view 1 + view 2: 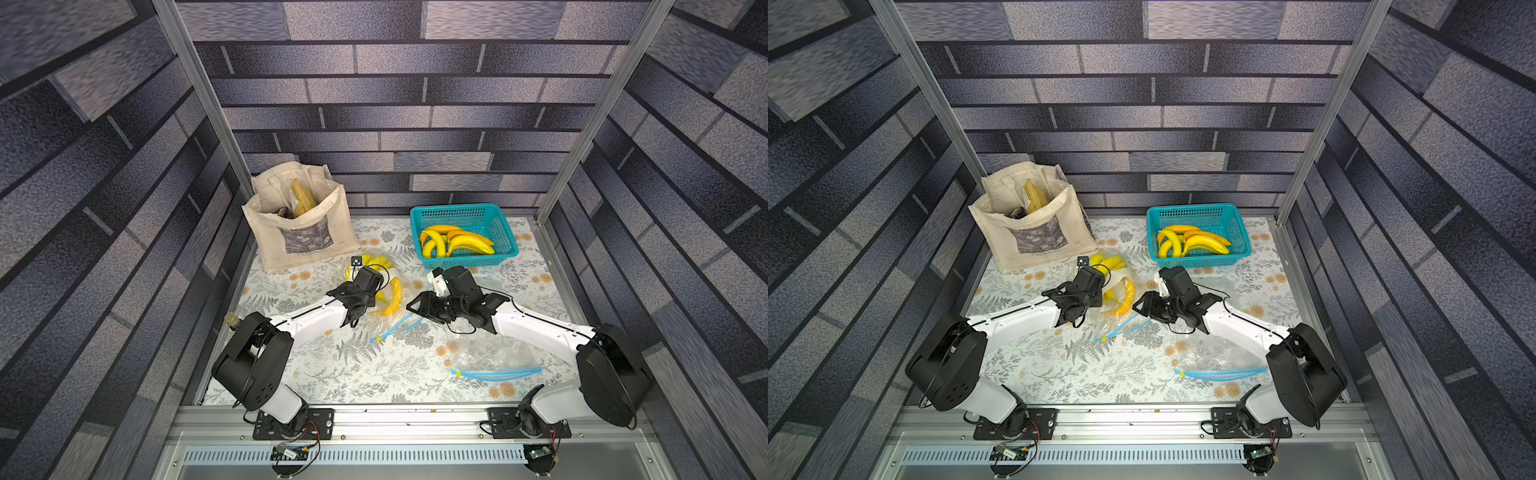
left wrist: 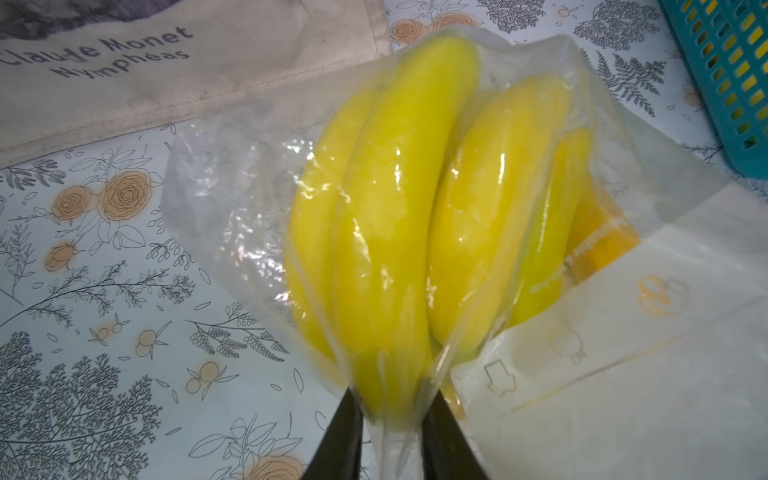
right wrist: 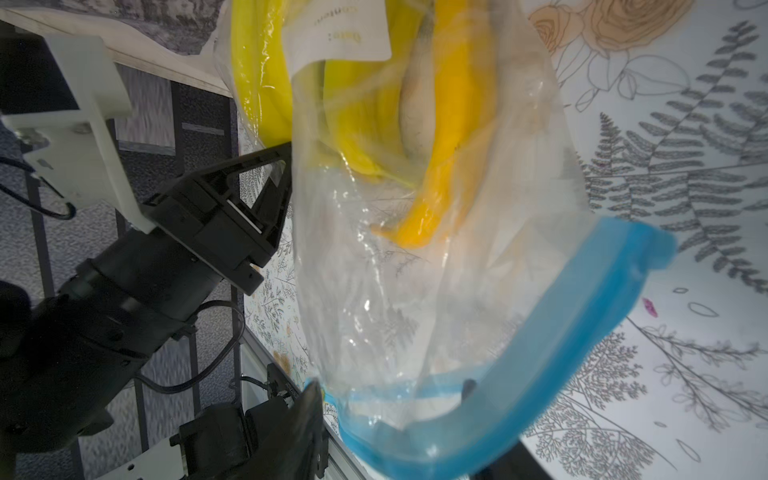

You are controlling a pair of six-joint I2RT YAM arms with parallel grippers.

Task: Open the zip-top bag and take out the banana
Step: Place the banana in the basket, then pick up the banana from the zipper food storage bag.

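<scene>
1. At the left gripper (image 2: 392,399): fingers drawn close, one on each side of the narrow end of the bunch. Pinching it through the plastic, by the look of it; firmness of the hold not readable.
2. At the right gripper (image 3: 390,399): fingers spread, straddling the blue zip strip (image 3: 561,332) at the mouth. Seems to have one finger behind the plastic; not pressed onto anything yet.
3. Under both, the zip-top bag (image 2: 232,199): flat on the flowered table cover (image 1: 332,374), mid-table between the two arms. Closed end toward the tote bag (image 1: 299,232), mouth toward the right gripper. Looks already parted at the mouth, with the two blue lines splayed apart in both top views.
4. Inside it, the bananas (image 2: 395,208): none out yet. Yellow bunch deep in, plus a single orange banana (image 3: 449,166) nearer the mouth.
5. Handling, as a guess:
   - Bag: thin film, soft and slick, prone to collapse and slide under a pinch. Stiffest at the zip strip, so best held there or at a bottom corner.
   - Fruit: curved, firm, fairly light, smooth-skinned, easily bruised by a hard squeeze. Best taken across the middle of the orange banana, or at the stem of the bunch.
6. Risk: likely to drag the whole bag along unless the far end is pinned.
7. Further out: teal basket (image 1: 457,214) with loose fruit, well apart at the back. Empty bag (image 1: 490,357) flat near the right arm.
</scene>
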